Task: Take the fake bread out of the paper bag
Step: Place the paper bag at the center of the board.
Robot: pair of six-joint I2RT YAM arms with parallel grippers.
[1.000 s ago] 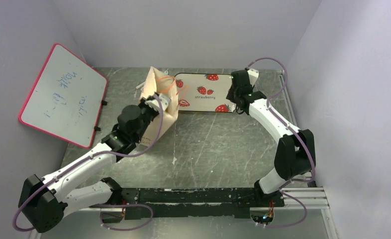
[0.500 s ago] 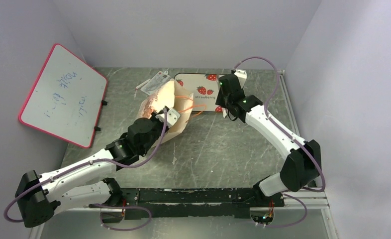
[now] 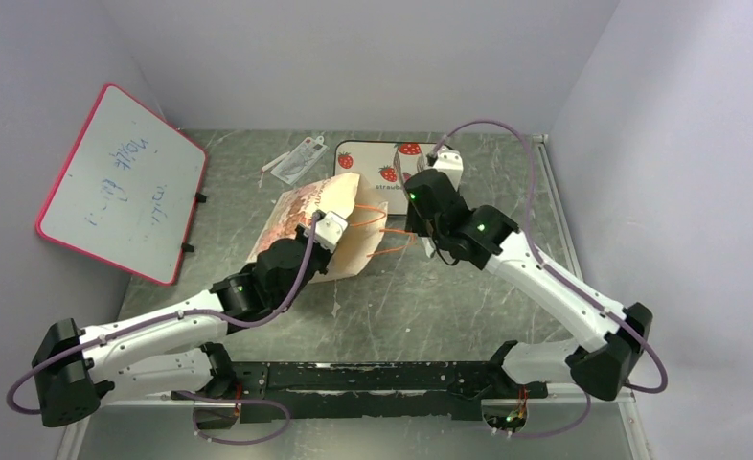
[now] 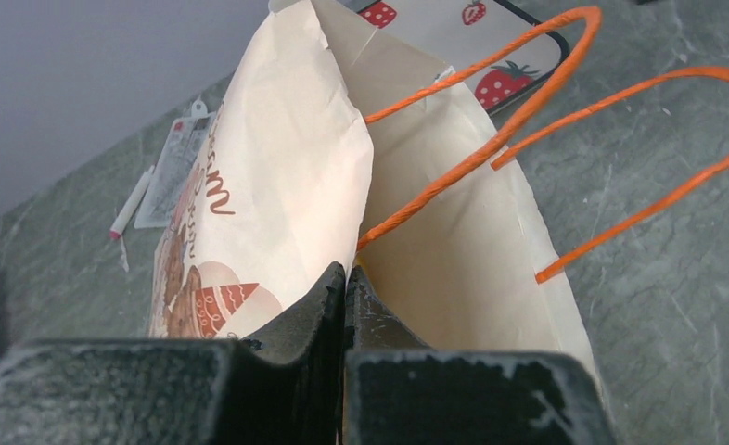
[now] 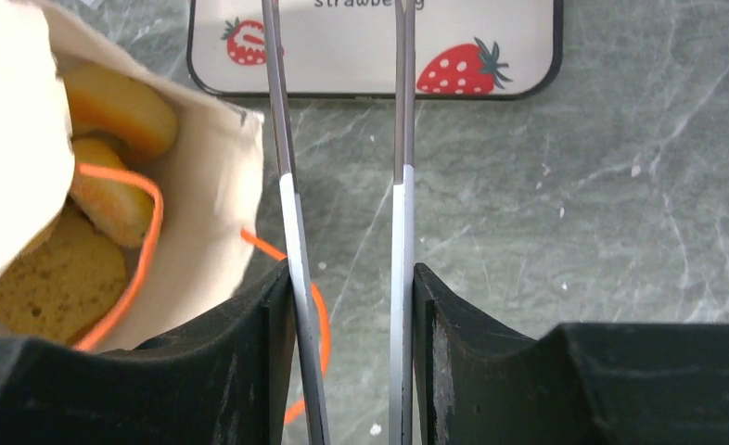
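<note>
The cream paper bag (image 3: 339, 216) lies tipped on the table with its mouth facing right, and its orange handles (image 3: 384, 222) hang loose. My left gripper (image 3: 329, 228) is shut on the bag's rim, as the left wrist view (image 4: 345, 278) shows. My right gripper (image 3: 419, 213) hovers just right of the bag mouth. It holds thin metal tongs (image 5: 400, 111), whose two arms stand apart. In the right wrist view, three golden pieces of fake bread show inside the bag (image 5: 208, 176): an oval bun (image 5: 120, 107), a second piece (image 5: 110, 206) and a larger one (image 5: 59, 283).
A strawberry-print tray (image 3: 403, 151) lies behind the bag, also in the right wrist view (image 5: 379, 46). A small clear packet (image 3: 294, 158) lies at the back left of the bag. A red-framed whiteboard (image 3: 124, 182) leans at the left wall.
My left gripper has pulled the bag nearer and tipped it over, mouth to the right. My right arm has swung left and nearer, from over the tray to beside the bag mouth.
</note>
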